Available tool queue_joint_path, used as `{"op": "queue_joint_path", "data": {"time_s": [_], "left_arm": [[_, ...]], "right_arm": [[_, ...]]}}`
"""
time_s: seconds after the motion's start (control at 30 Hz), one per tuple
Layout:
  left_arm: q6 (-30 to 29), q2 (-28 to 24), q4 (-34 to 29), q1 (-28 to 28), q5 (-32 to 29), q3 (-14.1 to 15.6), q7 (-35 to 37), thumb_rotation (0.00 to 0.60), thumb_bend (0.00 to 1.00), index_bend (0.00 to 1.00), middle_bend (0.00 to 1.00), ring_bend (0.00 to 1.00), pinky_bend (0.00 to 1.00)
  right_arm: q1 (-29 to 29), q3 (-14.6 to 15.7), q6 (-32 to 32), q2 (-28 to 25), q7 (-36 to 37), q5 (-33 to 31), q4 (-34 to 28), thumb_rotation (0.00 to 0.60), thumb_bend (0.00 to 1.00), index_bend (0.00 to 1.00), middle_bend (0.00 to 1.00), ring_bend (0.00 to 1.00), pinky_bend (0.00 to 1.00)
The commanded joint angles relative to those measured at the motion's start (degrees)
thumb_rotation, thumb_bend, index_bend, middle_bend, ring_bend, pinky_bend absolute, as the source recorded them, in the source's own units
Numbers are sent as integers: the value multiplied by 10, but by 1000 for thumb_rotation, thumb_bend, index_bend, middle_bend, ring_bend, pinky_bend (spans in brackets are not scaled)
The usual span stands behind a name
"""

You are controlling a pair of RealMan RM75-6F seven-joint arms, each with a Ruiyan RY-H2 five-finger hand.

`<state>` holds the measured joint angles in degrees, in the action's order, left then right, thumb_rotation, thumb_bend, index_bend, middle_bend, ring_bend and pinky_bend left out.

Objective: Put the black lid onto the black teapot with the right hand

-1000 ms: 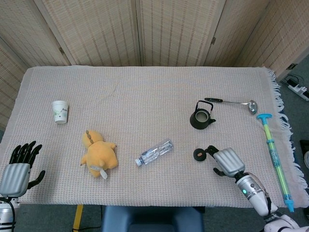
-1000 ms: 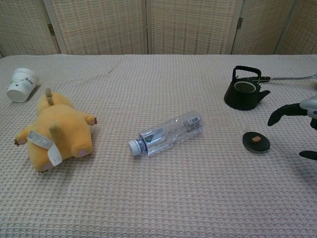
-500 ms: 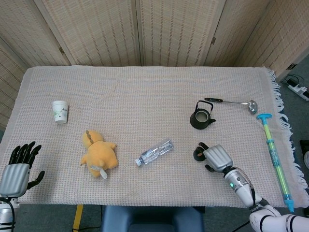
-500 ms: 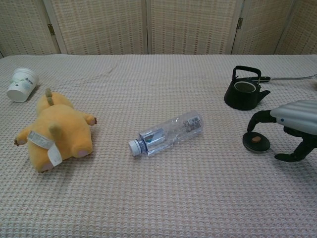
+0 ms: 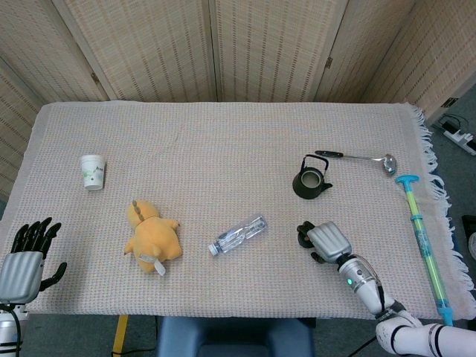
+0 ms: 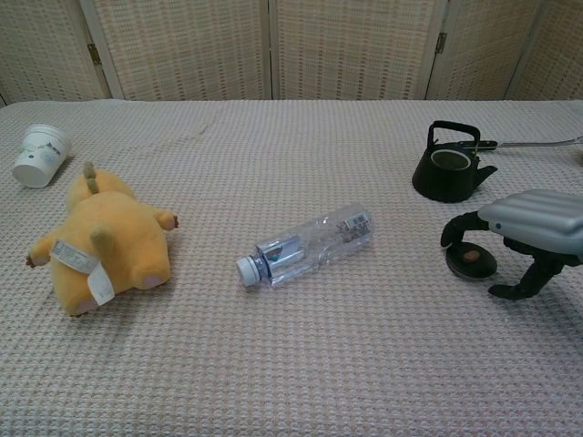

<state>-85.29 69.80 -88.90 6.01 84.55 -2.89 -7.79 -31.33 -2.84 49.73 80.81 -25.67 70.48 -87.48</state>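
**Right hand arching over the black lid, teapot waiting uncovered**

The black lid (image 6: 471,261) is lying flat on the woven tablecloth (image 5: 223,149), its small brownish knob facing up, near the table's front right area and a little in front of the black teapot (image 6: 445,168). The teapot is standing upright with its mouth uncovered and its handle raised. The right hand (image 6: 526,232) is hanging directly over the lid with its fingers (image 6: 458,225) curled down on the teapot side and the thumb reaching to the cloth on the near side, so the lid is sitting in the space between them. Nothing is being gripped; the fingers are apart, and whether any fingertip is touching the lid's rim cannot be told from either view. In the head view the black fingers of the hand are covering part of the lid.

Behind the teapot a metal ladle (image 5: 357,157) is lying on the cloth, and a long blue and yellow-green water squirter (image 5: 422,242) is lying along the right edge. A clear plastic bottle (image 6: 305,245) is lying on its side near the middle, a yellow plush toy (image 6: 100,241) is lying left of it, and a white paper cup (image 6: 39,155) is resting further back on the left. The left hand (image 5: 24,262) is held above the front left corner, fingers spread and holding nothing.
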Motion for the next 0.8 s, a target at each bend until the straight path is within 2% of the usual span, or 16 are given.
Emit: {"op": "queue_joint_path", "data": {"time_s": [0.03,0.8], "left_arm": [[1,1,1,0,-1,0,0,600,293,91,0,0,0],[6,6,15,2,-5,-1,9,600,292,92,0,0,0]], "right_arm": [[-3,0,-2,3,1,-5,4,600,331,227,281,932,805],[-20,3,13,18,-7,-25,10,600,331,380,378,958,836]]}}
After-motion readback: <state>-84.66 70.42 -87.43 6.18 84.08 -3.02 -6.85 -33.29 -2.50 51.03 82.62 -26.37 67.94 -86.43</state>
